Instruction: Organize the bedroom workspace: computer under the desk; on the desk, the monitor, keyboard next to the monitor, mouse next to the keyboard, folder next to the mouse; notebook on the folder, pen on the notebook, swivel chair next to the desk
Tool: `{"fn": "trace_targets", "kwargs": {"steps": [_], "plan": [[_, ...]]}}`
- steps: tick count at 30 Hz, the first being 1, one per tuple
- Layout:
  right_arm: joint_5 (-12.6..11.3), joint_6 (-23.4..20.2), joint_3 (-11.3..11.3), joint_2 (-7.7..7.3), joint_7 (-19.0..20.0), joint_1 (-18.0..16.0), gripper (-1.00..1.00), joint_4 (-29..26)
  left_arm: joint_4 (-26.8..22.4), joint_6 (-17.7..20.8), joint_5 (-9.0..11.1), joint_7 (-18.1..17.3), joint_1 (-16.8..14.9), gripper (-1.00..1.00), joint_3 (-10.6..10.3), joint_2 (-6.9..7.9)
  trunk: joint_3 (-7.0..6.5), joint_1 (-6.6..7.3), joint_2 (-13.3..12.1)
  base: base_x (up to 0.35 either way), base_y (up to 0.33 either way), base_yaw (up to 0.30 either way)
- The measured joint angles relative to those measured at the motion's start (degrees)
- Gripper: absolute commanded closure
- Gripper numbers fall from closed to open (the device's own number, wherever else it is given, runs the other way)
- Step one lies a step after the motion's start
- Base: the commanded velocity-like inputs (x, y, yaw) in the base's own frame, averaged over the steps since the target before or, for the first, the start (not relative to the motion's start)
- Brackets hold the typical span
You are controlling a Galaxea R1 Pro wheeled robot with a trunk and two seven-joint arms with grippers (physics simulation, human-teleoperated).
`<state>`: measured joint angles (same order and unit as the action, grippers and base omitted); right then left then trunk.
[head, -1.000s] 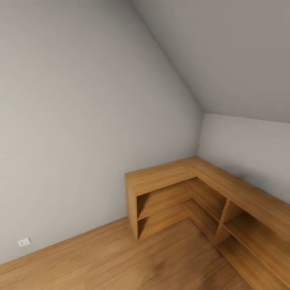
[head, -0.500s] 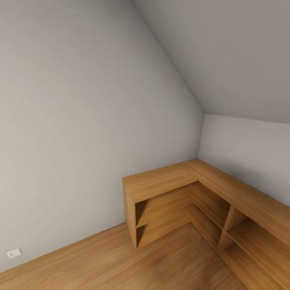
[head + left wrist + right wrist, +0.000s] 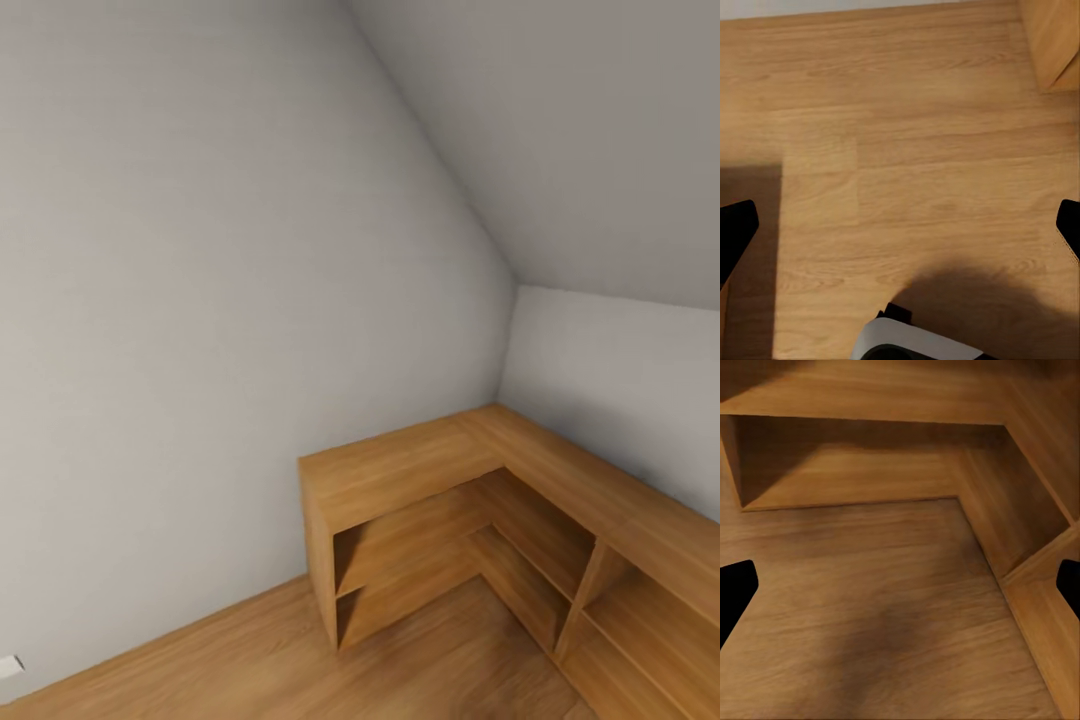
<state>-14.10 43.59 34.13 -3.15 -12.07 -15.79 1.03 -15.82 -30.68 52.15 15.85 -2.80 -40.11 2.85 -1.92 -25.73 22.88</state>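
At lower right of the head view, an L-shaped light-wood cabinet with open shelves sits in the corner of the bedroom: grey wall at left, sloped ceiling upper right, wood plank floor along the bottom. White wall outlet at the lower left edge, low on the wall just above the floor. Desk, monitor, chair and other task items: none in these frames. Left wrist view: left tool spread wide, black fingertips at both side edges, nothing between them, plank floor below, white-and-black robot part at bottom centre, cabinet corner at upper right. Right wrist view: right tool also wide and empty, fingertips at the side edges, over the floor in front of the cabinet's lower shelf.
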Motion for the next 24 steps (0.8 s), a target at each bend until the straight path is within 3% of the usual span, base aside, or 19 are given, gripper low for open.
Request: {"fn": "trace_targets", "kwargs": {"steps": [7,24], "plan": [[0.00,0.02,0.00,-0.08,0.17,0.01,-1.00,0.00,0.01,0.02,0.00,0.00,-0.01,-1.00,0.00,-0.01,-0.12,-0.02,-0.01,0.114,0.000,-0.158],[0.00,0.02,0.01,-0.13,0.29,0.01,-1.00,0.00,0.02,0.02,0.06,0.00,-0.01,-1.00,0.07,-0.01,-0.65,-0.03,-0.01,0.008,0.000,-0.247]]}}
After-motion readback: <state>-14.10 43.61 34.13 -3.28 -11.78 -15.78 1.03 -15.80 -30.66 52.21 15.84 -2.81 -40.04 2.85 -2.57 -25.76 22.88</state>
